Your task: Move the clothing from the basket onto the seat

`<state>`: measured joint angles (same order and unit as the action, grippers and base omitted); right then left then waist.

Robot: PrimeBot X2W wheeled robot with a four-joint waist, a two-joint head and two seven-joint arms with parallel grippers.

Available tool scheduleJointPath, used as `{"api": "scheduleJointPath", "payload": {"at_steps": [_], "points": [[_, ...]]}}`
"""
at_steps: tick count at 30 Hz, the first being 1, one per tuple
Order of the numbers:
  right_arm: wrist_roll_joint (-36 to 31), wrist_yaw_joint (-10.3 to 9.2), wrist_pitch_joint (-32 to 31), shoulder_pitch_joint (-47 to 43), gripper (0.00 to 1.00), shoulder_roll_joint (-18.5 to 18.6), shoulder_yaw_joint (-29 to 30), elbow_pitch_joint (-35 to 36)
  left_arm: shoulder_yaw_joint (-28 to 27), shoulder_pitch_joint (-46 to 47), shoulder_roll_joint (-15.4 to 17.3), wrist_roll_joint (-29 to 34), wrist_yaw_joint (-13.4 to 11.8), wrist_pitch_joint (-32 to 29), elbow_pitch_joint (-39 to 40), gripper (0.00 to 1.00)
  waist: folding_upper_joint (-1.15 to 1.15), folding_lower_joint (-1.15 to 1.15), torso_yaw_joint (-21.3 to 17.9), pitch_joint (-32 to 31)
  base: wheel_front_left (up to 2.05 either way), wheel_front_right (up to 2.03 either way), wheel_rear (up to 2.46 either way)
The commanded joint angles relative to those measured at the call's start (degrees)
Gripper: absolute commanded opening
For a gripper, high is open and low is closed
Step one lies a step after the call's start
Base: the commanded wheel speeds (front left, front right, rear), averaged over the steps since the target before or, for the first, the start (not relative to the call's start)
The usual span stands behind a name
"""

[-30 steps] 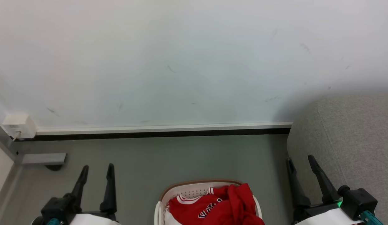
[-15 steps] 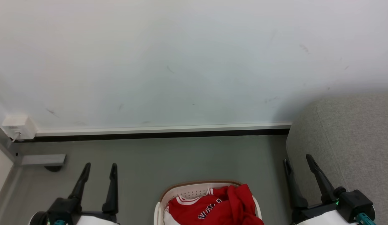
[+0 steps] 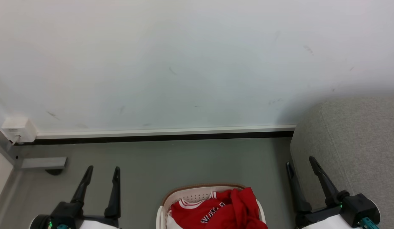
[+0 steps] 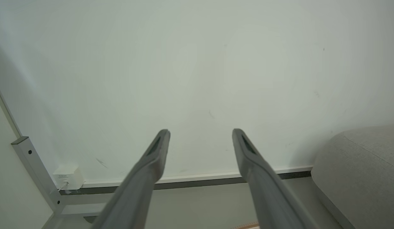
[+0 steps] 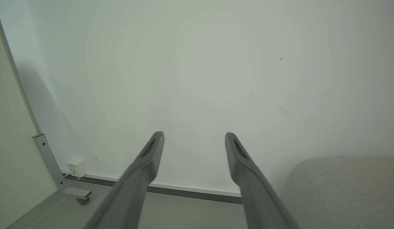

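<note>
Head view: a matt grey-green floor (image 3: 184, 162) meets a scuffed white wall (image 3: 184, 63) at a pale skirting (image 3: 165, 131) with a dark strip under it.
- The basket (image 3: 200, 186) stands on the floor. It is cream plastic, perforated, round-cornered and brown-rimmed.
- The clothing (image 3: 222, 210) is heaped inside it: crumpled red fabric, white trim, black-and-white lettering.
- The seat (image 3: 359, 143), in light grey woven upholstery with a rounded edge, is right of the basket.
- The left gripper (image 3: 103, 167) is left of the basket, fingers spread, empty.
- The right gripper (image 3: 300, 160) is right of the basket, in front of the seat's flank, also spread and empty. Whether it touches the seat cannot be told.
- A white box (image 3: 19, 129) on the wall and a grey metal frame (image 3: 44, 162) are far left of the basket.

Left wrist view: matt grey fingers, wide apart, point at the wall. The seat's rounded corner shows a seam line.

Right wrist view: the fingers are likewise apart. The frame's foot rides on a caster (image 5: 80, 201).
</note>
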<state>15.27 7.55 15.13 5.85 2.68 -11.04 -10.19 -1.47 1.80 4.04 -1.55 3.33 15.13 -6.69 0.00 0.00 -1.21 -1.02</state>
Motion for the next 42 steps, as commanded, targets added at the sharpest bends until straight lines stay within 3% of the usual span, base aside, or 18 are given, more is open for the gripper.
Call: {"api": "scheduleJointPath", "payload": {"at_steps": [1, 28, 42], "points": [[0.2, -0.12, 0.0, 0.8, 1.00, 0.4, 0.0, 0.2, -0.2, -0.4, 0.0, -0.2, 0.1, 0.0, 0.0, 1.00, 0.00, 0.00, 0.0, 0.0, 0.00, 0.00, 0.00], [-0.8, -0.12, 0.0, 1.0, 1.00, 0.4, 0.6, 0.4, -2.1, 0.4, -0.9, -2.7, 2.2, 0.0, -0.5, 1.00, 0.00, 0.00, -1.8, 2.1, 0.00, 0.00, 0.00], [-3.4, -0.12, 0.0, 4.2, 1.00, 0.3, 3.2, 3.7, -1.9, 5.7, 0.1, -5.7, 4.1, 0.0, -0.3, 1.00, 0.00, 0.00, -6.4, 12.0, 0.00, 0.00, 0.00]]}}
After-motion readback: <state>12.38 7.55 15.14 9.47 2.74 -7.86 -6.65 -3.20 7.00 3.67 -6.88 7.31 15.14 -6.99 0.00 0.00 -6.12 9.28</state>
